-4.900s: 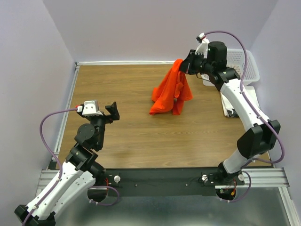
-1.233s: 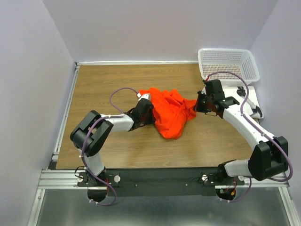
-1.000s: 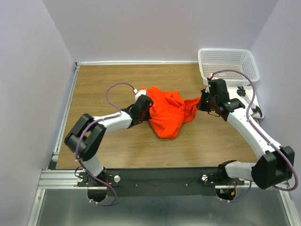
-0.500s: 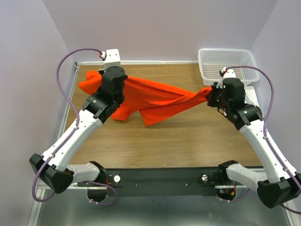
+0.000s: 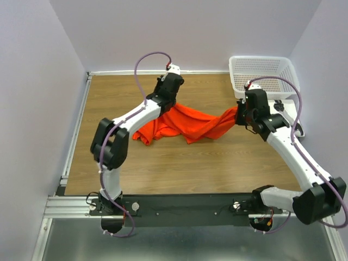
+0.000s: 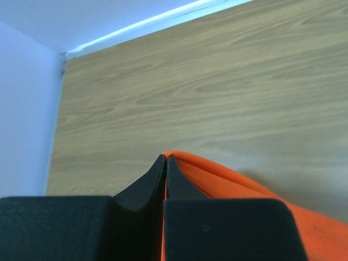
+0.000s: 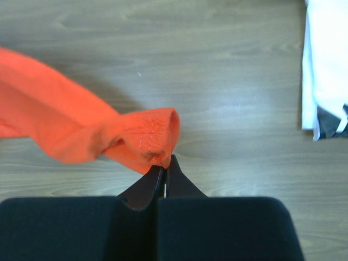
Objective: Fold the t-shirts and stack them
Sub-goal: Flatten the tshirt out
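One orange-red t-shirt (image 5: 182, 124) lies bunched and sagging across the middle of the wooden table, strung between both grippers. My left gripper (image 5: 165, 104) is at its far upper edge, shut, with a fold of the orange cloth (image 6: 228, 182) pinched between the jaws (image 6: 165, 159). My right gripper (image 5: 237, 113) holds the shirt's right end well above the table. In the right wrist view its tips (image 7: 165, 162) are shut on a stitched hem (image 7: 149, 136). The shirt's shape is hidden in its folds.
A white mesh basket (image 5: 263, 73) stands at the far right corner. A folded white cloth (image 5: 292, 117) (image 7: 326, 65) lies in front of it, partly under the right arm. Walls close the table at the back and sides (image 6: 32, 109).
Half a second ago the shirt was stretched in the air between both grippers. The left gripper has since swung right and down from the far left corner, and the cloth now sags onto the table.
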### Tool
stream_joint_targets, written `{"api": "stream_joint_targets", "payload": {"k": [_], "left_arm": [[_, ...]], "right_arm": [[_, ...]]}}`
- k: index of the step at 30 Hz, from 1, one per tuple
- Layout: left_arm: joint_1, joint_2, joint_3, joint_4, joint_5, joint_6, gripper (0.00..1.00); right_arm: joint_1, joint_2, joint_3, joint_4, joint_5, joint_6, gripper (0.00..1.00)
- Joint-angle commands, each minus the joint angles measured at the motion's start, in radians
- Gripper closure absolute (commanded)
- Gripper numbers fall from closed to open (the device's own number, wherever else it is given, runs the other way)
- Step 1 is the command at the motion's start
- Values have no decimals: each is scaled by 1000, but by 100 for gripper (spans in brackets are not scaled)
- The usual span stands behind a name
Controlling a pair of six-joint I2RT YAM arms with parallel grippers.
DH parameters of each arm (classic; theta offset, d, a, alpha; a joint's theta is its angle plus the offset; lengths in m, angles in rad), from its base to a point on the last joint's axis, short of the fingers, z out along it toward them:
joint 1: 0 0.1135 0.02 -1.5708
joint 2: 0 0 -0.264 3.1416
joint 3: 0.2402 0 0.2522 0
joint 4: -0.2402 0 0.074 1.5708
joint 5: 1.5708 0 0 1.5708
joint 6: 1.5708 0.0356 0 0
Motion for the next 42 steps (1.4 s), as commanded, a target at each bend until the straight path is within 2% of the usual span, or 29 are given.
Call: {"api": "stream_joint_targets", "payload": {"k": [1, 2, 4, 5, 6, 7, 9, 10, 11, 14, 20, 23, 26, 31, 35, 38, 39, 42], "left_arm": [[21, 102, 205, 126, 44, 35, 95], [26, 116, 231, 145, 44, 47, 95], [30, 145, 317, 154, 3, 83, 78], [30, 165, 360, 144, -12, 83, 64], [29, 162, 366, 122, -8, 60, 34], [29, 151, 357, 119, 0, 42, 28], [29, 87, 271, 122, 30, 2, 18], [30, 32, 233, 125, 36, -55, 18], [30, -1, 195, 117, 40, -84, 18], [38, -135, -4, 59, 142, -254, 18], [41, -370, -332, 68, 320, -460, 17], [47, -426, -510, 120, 395, -569, 17], [60, -415, -599, 174, 411, -617, 17], [127, -348, -653, 254, 426, -660, 17], [135, -251, -635, 288, 437, -635, 20], [135, -176, -594, 274, 496, -650, 28], [133, -165, -583, 271, 509, -658, 33], [133, -140, -581, 274, 533, -687, 42]], "right_arm": [[-1, 78, 18, -26, 80, 44, 97], [0, 93, 27, -27, 84, 49, 97], [0, 130, 53, -27, 107, 66, 97], [0, 139, 58, -35, 122, 69, 95], [0, 148, 63, -41, 144, 75, 90], [0, 154, 64, -45, 152, 75, 79], [0, 159, 60, -52, 156, 73, 71], [0, 159, 52, -53, 152, 67, 63], [0, 157, 49, -53, 144, 60, 60], [0, 157, 52, -50, 54, -2, 55], [0, 190, 52, 16, -216, -75, 54], [5, 232, 44, 62, -369, -50, 54], [23, 274, 14, 129, -489, -17, 54], [42, 343, -26, 189, -603, 27, 54], [43, 351, -49, 200, -598, 43, 54], [42, 348, -63, 198, -583, 43, 54], [43, 345, -69, 198, -580, 46, 54], [43, 343, -78, 201, -581, 55, 54]]}}
